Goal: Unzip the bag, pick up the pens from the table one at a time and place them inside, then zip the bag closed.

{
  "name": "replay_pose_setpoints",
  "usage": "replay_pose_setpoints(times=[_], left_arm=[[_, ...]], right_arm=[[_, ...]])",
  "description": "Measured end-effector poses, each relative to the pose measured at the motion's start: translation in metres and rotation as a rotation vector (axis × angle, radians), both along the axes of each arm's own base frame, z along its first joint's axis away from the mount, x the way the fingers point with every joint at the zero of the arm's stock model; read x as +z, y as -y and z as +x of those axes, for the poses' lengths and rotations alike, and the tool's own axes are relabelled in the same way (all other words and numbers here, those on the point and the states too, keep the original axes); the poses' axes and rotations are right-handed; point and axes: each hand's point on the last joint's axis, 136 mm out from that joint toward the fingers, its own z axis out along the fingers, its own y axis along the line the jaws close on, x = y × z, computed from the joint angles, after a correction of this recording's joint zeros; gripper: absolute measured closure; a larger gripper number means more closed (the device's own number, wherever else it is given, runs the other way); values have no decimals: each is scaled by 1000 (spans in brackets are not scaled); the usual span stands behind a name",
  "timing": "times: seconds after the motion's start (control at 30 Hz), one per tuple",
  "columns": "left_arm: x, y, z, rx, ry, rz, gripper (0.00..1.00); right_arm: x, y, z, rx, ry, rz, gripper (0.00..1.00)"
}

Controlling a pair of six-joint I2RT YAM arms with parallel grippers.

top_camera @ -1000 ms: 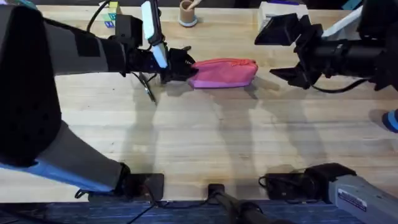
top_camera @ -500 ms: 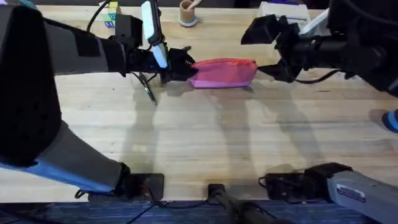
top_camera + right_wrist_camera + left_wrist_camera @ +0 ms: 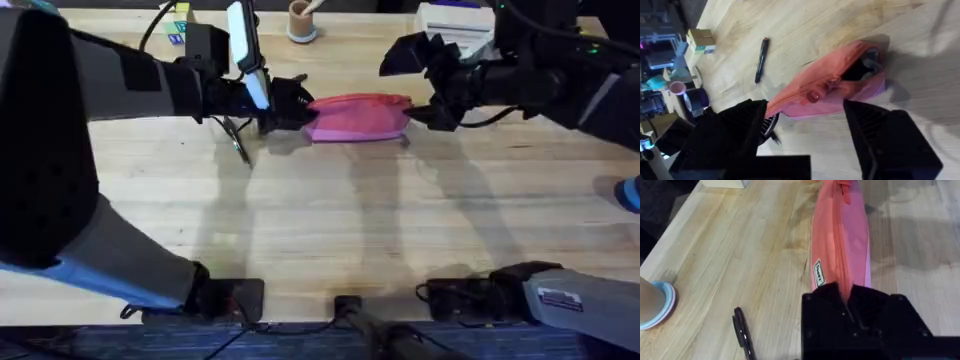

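The table (image 3: 330, 230), light butcher-block, carries the work at its far side. The bag (image 3: 358, 117), pink, lies lengthwise between the two arms, zipper uppermost and partly open at the right gripper's end.

The left gripper (image 3: 846, 297) is clamped on the bag's near end, fingers pinching the fabric at the zipper line; judged an anchor so the pouch cannot slide when the zipper is drawn.

The right gripper (image 3: 805, 120) sits at the opposite end, fingers spread wide on either side of the pull tab, nothing held; likely lining up to seize it.

One black pen (image 3: 742, 337) lies on the table just beside the left gripper, apart from the bag.
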Motion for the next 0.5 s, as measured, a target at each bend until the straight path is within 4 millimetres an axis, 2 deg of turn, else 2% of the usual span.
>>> replay_pose_setpoints(times=[0.23, 0.5], left_arm=[[0, 0, 0, 0, 0, 0, 959], [0, 0, 0, 0, 0, 0, 959]], right_arm=[[-12, -1, 3, -9, -33, 3, 109], [-27, -1, 8, -24, -65, -1, 414]])
